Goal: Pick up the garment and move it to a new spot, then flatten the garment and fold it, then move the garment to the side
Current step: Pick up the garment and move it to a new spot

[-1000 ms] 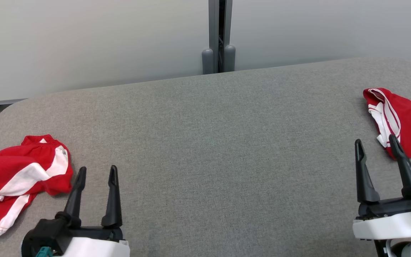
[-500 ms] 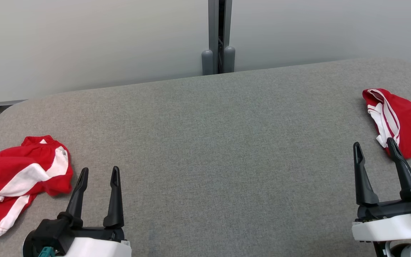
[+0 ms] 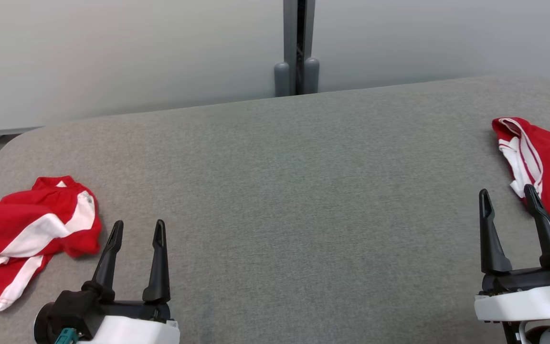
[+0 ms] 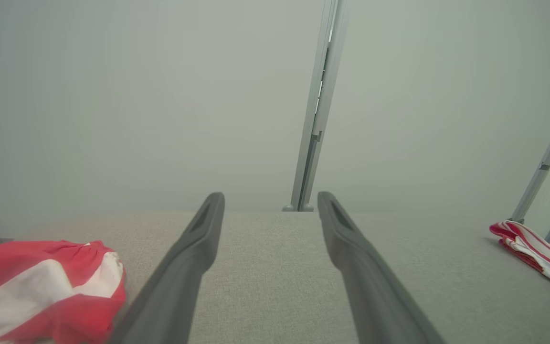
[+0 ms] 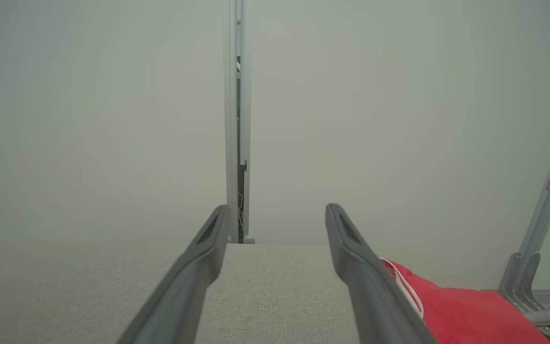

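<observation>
Crumpled garment: red and white; bunched up at the left end of the bench; I think this is the one to pick up; no clear long side
Left jaws: wide apart, holding nothing; just right of the crumpled garment, not touching it; pointing away from the robot
Way to go: the crumpled garment lies left of the left jaws; the left arm is much nearer
Right jaws: wide apart, holding nothing
Folded garment: red; at the right end; close by the right jaws; looks done
</observation>
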`<state>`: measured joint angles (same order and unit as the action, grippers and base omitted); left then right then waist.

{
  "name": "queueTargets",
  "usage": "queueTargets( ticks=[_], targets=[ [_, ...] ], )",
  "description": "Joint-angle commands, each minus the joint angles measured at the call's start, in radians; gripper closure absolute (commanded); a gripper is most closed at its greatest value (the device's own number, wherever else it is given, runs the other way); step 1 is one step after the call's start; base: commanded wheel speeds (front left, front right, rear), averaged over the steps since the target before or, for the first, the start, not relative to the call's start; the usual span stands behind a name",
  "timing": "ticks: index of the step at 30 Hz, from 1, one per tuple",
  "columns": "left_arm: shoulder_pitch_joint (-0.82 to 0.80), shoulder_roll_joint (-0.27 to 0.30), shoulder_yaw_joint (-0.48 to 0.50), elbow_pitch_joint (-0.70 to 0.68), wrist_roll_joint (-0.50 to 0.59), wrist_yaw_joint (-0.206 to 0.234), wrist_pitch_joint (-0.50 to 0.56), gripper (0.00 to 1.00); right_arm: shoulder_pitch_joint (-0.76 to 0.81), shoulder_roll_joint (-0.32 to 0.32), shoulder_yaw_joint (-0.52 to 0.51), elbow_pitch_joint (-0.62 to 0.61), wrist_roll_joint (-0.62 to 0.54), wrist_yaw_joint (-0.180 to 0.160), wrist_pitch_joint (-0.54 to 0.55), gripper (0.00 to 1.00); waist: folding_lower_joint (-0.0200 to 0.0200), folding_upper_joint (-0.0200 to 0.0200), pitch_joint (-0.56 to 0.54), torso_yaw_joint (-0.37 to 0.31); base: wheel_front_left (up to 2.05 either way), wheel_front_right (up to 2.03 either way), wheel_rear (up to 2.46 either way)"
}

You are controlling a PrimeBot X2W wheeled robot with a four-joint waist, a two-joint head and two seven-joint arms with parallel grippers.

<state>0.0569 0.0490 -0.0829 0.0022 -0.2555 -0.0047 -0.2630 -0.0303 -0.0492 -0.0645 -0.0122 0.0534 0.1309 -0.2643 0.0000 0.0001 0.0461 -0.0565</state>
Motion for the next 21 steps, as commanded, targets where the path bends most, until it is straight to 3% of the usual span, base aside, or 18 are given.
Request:
queueTargets(
  ticks=[1, 7, 21],
  targets=[
    [-0.017, 0.004, -0.005, -0.004, 0.010, -0.005, 0.000, 0.00, 0.003, -0.003, -0.004, -0.001, 0.010, 0.000, -0.001, 0.00, 0.0000, -0.0001, 0.015, 0.024, 0.00, 0.00, 0.00],
    [-0.040, 0.003, -0.005, -0.007, 0.009, 0.002, 0.000, 0.00, -0.005, -0.003, 0.034, 0.004, -0.001, 0.000, -0.001, 0.00, 0.0000, -0.0001, 0.045, 0.126, 0.00, 0.00, 0.00],
    [-0.013, 0.003, 0.038, -0.013, 0.001, 0.008, 0.000, 0.00, -0.017, -0.004, 0.121, 0.040, 0.021, 0.000, -0.001, 0.00, 0.0000, -0.0001, 0.031, 0.463, 0.00, 0.00, 0.00]
  ],
)
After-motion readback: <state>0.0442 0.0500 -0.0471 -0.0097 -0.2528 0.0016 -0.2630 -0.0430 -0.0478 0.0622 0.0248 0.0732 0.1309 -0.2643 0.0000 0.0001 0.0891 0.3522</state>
